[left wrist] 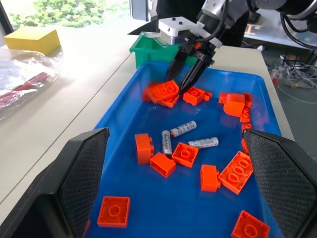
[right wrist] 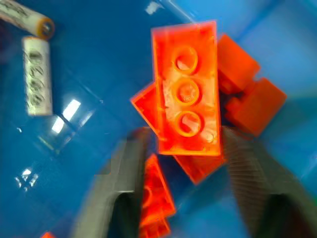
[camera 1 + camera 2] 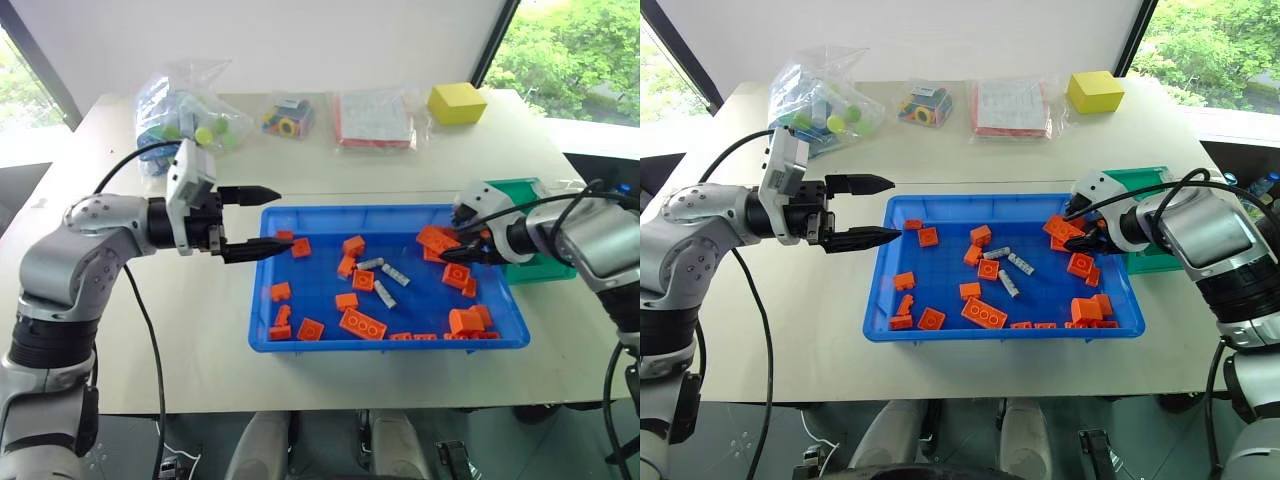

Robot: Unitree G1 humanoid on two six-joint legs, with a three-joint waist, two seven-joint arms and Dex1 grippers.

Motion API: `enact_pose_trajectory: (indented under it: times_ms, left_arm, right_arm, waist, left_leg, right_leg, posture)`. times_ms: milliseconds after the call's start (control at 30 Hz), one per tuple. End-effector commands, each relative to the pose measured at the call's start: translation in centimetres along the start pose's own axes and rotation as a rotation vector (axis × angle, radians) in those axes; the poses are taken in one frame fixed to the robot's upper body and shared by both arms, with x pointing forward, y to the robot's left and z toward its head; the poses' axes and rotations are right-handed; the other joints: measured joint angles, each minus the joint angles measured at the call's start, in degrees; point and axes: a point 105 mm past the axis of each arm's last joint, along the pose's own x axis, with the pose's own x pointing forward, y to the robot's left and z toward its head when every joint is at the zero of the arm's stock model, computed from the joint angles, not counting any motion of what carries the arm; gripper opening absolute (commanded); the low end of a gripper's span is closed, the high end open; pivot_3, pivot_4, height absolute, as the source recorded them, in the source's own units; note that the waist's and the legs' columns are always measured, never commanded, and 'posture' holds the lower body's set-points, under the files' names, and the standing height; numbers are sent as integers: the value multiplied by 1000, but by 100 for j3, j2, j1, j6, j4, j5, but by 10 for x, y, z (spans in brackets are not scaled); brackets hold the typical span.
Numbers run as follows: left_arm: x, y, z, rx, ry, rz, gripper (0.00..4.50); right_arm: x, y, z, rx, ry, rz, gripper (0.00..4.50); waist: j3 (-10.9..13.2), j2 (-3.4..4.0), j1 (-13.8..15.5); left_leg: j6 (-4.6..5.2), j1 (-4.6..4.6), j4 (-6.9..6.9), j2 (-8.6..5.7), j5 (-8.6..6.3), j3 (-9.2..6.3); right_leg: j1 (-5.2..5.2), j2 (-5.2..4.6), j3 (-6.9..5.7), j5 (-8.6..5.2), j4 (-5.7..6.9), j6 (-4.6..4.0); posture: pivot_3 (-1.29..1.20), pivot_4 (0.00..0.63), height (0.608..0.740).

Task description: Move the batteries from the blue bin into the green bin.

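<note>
Batteries (image 3: 384,272), three grey sticks, lie loose mid-frame on the floor of the blue bin (image 3: 300,345), mixed w/ orange bricks (image 3: 362,323), so a pick has to thread between bricks w/o nudging them. The green bin (image 3: 540,268) sits at the frame's right, touching or just beside the blue bin's right end and partly behind the right arm; contents not visible, so can't say how far along the task is. Right gripper (image 3: 472,243) is at centre-right, angled down over a brick pile (image 1: 166,93) at the blue bin's right end, fingers apart and empty; wrist view shows a 3-stud brick (image 2: 187,89) between them but not clamped. Judging by that, it's off target: batteries lie well toward frame centre from it. Left gripper (image 3: 262,220) is at left-centre, level, pointing right across the blue bin's upper-left corner, fingers wide apart, holding nothing. Prob. just parked clear while the right arm works.
</note>
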Motion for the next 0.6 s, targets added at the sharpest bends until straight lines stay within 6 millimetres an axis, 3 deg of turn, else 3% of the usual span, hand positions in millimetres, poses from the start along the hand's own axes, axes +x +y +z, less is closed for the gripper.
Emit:
enact_pose_trajectory:
  times_ms: [33,200,367,600]
  left_arm:
    - [-2,-1,8,39,-14,-4,4500]
    - [-4,-5,6,27,-1,-14,4500]
    - [-3,-11,6,12,2,-46,4500]
    - [-2,-12,8,15,7,-58,4500]
  right_arm:
    - [-15,-1,27,-36,-89,-21,3358]
    - [-20,44,54,23,-156,126,3358]
    - [-13,95,47,77,-114,273,3358]
    - [-1,117,32,95,-91,327,3358]
  waist:
    - [0,0,3]
    - [1,1,-13]
    - [0,1,8]
    - [0,0,12]
  left_leg:
    - [0,0,0,0,0,0]
    - [0,0,0,1,0,-5]
    - [0,0,-2,1,0,-11]
    - [0,0,9,-10,0,-9]
  right_leg:
    - [0,0,0,1,0,1]
    - [-1,2,0,1,0,1]
    - [0,3,0,1,2,1]
    - [8,-2,3,7,-3,11]
  posture:
    - [0,150,692]
    - [0,150,692]
    - [0,150,692]
    - [0,150,692]
